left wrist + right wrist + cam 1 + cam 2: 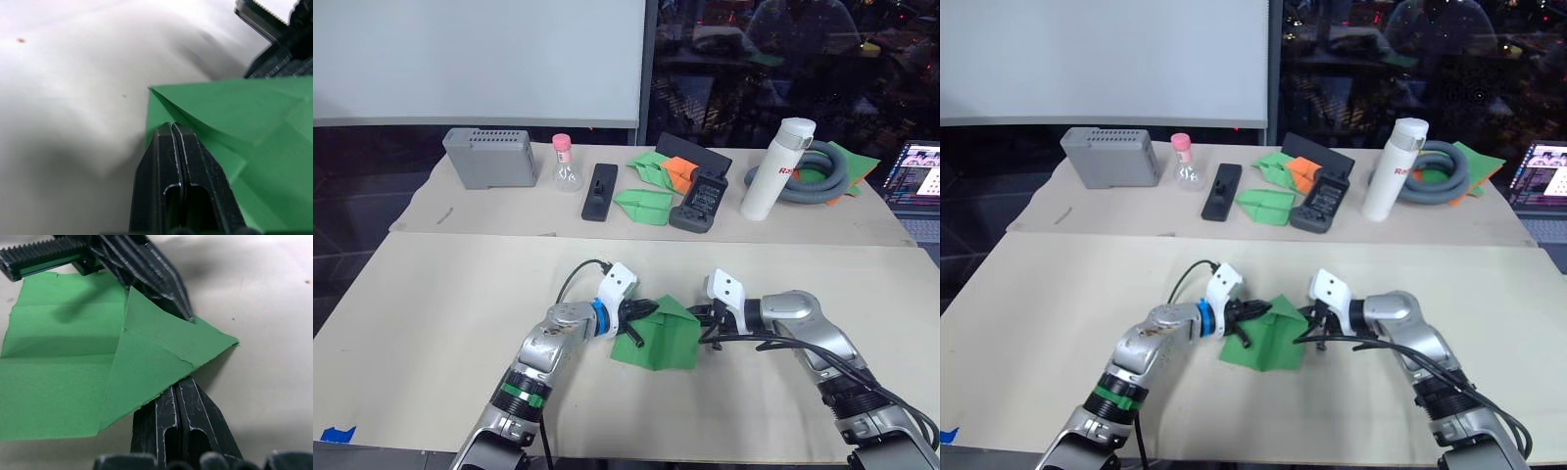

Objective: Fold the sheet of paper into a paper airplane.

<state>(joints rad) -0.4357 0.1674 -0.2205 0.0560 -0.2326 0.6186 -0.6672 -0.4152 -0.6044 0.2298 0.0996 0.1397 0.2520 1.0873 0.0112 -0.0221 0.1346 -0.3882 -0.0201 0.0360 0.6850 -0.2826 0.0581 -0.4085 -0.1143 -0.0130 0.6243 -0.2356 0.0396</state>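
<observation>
A lab or test workspace is indicated. Two tables covered in beige sheeting (431,294) are set before a whiteboard (475,59) and a dark glass wall, and a laptop (915,176) is seen at the right edge. On the far table, a grey box (491,157), a small flask (567,164), a white bottle (778,166), a coiled grey hose (822,176) and folded paper samples (644,204) are laid out.

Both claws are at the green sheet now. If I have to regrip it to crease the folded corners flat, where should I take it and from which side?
Take the sheet of paper at the pointed tip where the folded flaps meet, probably coming in low along the table from the far side. There the layers lift off the surface, so a finger can slip under; elsewhere it is also bent and raised. The left claw and right claw are both shut at that peak.
</observation>
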